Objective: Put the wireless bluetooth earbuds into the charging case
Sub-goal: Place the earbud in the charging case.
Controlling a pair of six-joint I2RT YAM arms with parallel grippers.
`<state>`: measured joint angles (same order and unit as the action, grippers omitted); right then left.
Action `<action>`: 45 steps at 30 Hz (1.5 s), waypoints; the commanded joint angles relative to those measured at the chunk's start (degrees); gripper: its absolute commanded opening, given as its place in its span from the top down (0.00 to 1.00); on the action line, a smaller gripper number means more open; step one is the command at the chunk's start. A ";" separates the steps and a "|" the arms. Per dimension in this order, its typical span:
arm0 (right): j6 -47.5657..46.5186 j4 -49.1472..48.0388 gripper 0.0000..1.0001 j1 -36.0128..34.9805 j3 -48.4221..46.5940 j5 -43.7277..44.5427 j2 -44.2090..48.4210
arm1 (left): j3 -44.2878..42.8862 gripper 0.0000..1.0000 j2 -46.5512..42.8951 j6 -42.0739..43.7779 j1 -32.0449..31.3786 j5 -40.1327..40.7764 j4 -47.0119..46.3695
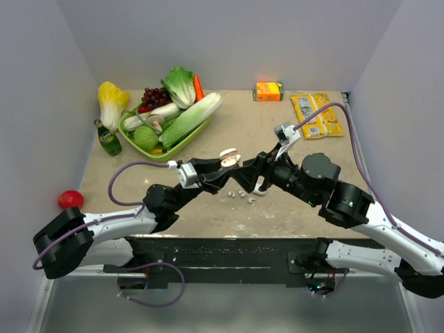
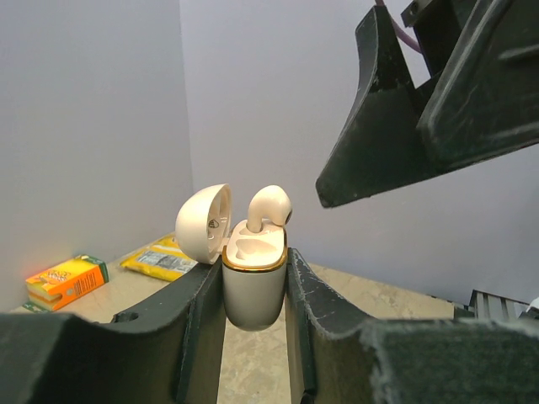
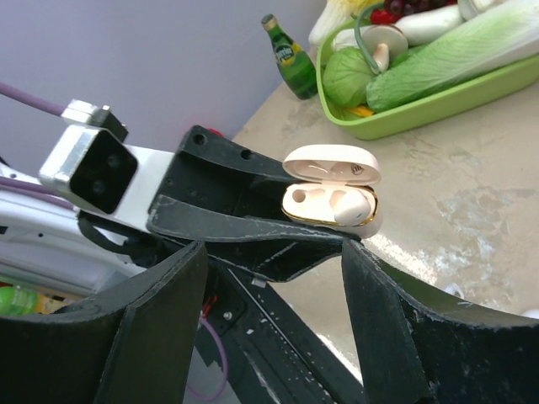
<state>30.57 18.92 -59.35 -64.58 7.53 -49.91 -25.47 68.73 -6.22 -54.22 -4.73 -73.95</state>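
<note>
My left gripper [image 2: 253, 296] is shut on the cream-white charging case [image 2: 252, 290] and holds it off the table with its lid [image 2: 202, 223] swung open. One white earbud [image 2: 268, 206] stands in one socket, its head above the gold rim; the other socket is empty. In the right wrist view, the case [image 3: 370, 225] and earbud [image 3: 354, 204] sit just beyond my right gripper [image 3: 274, 252], which is open with nothing between its fingers. From above, the case [image 1: 229, 158] is at table centre and the right gripper [image 1: 258, 179] is close at its right. Small white pieces [image 1: 241, 195] lie on the table beneath; I cannot tell whether one is an earbud.
A green tray [image 1: 161, 154] of vegetables stands at the back left, with a green bottle [image 1: 107, 139] beside it. An orange carton [image 1: 269, 91] and a yellow packet [image 1: 316, 114] lie at the back right. A red ball [image 1: 70, 199] rests at the left edge.
</note>
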 commanded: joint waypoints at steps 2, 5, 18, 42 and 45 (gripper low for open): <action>-0.86 -0.72 0.32 -0.15 0.33 1.26 -0.98 | -0.45 1.00 -0.88 0.77 0.25 -1.33 -27.12; -1.12 -1.34 0.32 -0.15 0.15 1.17 -1.24 | -0.37 1.00 -0.79 0.51 0.34 -1.51 -26.95; -2.27 -2.22 0.31 -0.15 -0.90 1.96 -3.61 | -0.19 1.00 0.18 0.15 0.34 -2.39 -27.56; -2.62 -2.04 0.31 -0.24 -0.99 1.35 -2.12 | 0.60 1.00 0.26 1.12 0.34 -1.68 -27.03; -2.79 -2.22 0.31 -0.15 -1.08 1.44 -2.30 | 0.51 1.00 0.26 1.03 0.34 -1.95 -26.86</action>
<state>28.86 18.90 -59.35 -64.14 8.23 -53.10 -25.36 68.97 -6.28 -54.02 -5.76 -73.91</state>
